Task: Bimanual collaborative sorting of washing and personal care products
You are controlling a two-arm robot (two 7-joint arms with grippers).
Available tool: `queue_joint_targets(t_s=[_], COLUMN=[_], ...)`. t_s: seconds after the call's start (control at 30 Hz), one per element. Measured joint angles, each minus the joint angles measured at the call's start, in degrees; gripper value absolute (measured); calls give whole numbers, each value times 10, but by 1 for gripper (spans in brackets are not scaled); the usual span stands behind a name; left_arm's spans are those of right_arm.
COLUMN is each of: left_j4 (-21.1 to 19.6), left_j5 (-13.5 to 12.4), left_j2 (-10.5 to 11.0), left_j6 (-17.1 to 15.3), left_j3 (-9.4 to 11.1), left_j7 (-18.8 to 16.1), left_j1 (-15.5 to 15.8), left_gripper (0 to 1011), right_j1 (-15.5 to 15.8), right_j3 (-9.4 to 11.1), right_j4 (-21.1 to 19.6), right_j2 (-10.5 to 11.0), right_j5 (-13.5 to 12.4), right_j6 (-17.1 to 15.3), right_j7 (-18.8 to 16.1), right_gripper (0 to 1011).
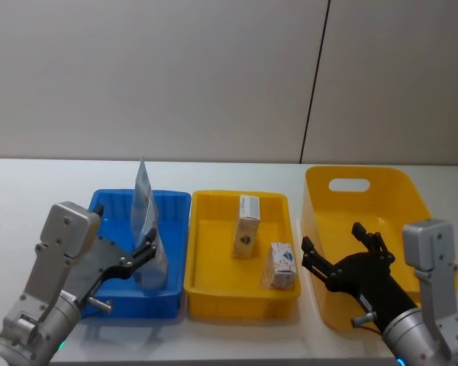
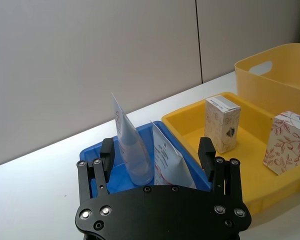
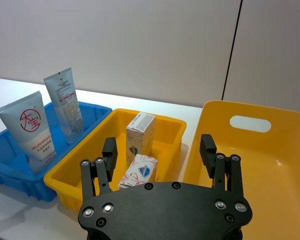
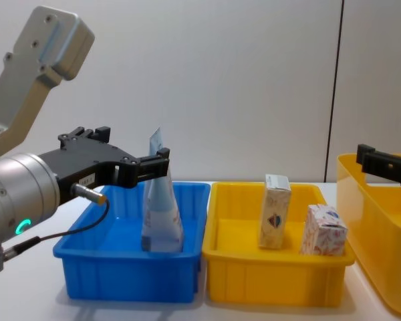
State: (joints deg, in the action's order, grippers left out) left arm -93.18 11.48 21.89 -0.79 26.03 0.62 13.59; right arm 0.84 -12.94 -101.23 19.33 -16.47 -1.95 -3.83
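Bench (image 1: 53,179) with three containers in a row, seen from the robot: a blue tray (image 1: 177,200) on the left, a yellow tray (image 1: 214,196) in the middle, touching or just beside it, and a taller yellow bin (image 1: 416,194) with a handle slot on the right.

Two pale blue tubes stand cap-down in the blue tray, crimped ends up. The logo tube (image 3: 32,134), marked with a red round logo, stands toward the tray's near side. The plain tube (image 3: 65,107) stands behind it, toward the far side.

Two cream cartons are in the yellow tray. The tall carton (image 1: 247,226) stands upright near the tray's middle. The short carton (image 1: 281,264) sits in the near right corner, tilted.

Left gripper (image 2: 156,149): reaching over the near side of the blue tray, level with the tubes. Its fingers (image 2: 107,151) are spread wide and grip nothing. In the left wrist view the nearer tube lies between them. In the chest view one fingertip sits at a tube's upper part; whether it touches cannot be told.

Right gripper (image 3: 158,143): held over the near left part of the bin, well apart from the cartons. Its fingers (image 3: 207,146) are spread wide and empty.
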Motion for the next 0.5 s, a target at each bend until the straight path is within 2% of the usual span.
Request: queue_joint_targets(t_s=[0.5], left_j4=[0], left_j5=[0], left_j2=[0], left_j6=[0], left_j3=[0], left_j7=[0], left_j1=[0], left_gripper=[1001], right_j1=[0], right_j3=[0], right_j4=[0], right_j2=[0], right_j5=[0], right_j6=[0], right_j7=[0], right_gripper=[1003])
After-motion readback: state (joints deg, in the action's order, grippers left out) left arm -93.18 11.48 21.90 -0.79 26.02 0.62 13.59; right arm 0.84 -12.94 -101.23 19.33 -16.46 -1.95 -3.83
